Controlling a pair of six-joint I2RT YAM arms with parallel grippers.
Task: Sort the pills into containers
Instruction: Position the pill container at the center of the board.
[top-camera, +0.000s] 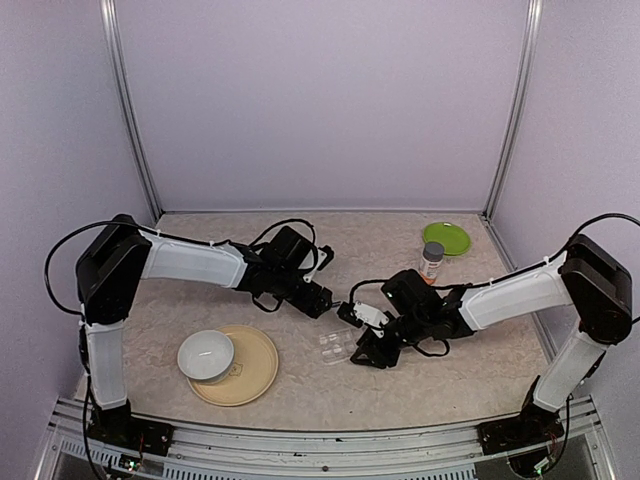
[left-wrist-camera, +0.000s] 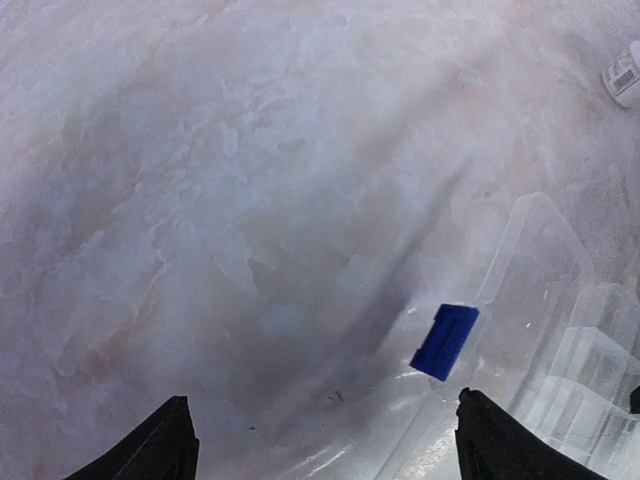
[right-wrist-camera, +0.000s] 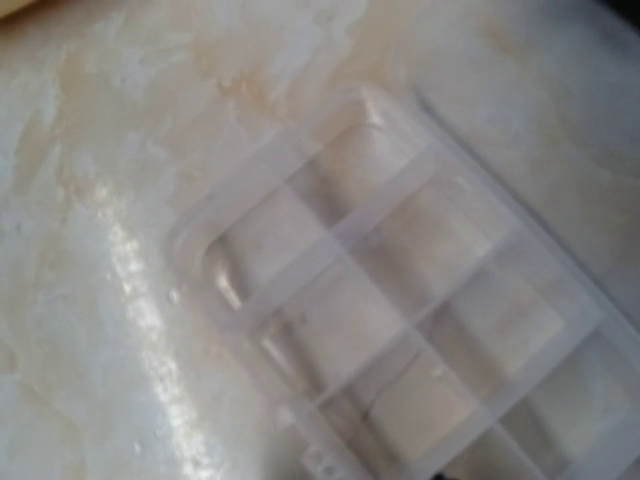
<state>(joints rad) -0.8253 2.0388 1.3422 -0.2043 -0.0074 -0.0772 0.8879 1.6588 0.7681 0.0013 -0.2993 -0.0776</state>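
The containers are the compartments of a clear flat pill box (top-camera: 335, 345) lying between the two arms. It fills the right wrist view (right-wrist-camera: 400, 300), and I can make out no pills in it. In the left wrist view the box (left-wrist-camera: 560, 340) lies at the lower right, with a blue clip (left-wrist-camera: 445, 341) on its edge. My left gripper (top-camera: 322, 298) (left-wrist-camera: 330, 445) hovers just behind the box, open and holding nothing. My right gripper (top-camera: 368, 350) hangs low at the box's right end, and its fingers do not show.
A white camera bracket sits close to the right wrist. An orange-labelled, grey-capped bottle (top-camera: 432, 262) and a green lid (top-camera: 446, 238) stand at the back right. A white bowl (top-camera: 206, 355) rests on a tan plate (top-camera: 255, 375) at the front left.
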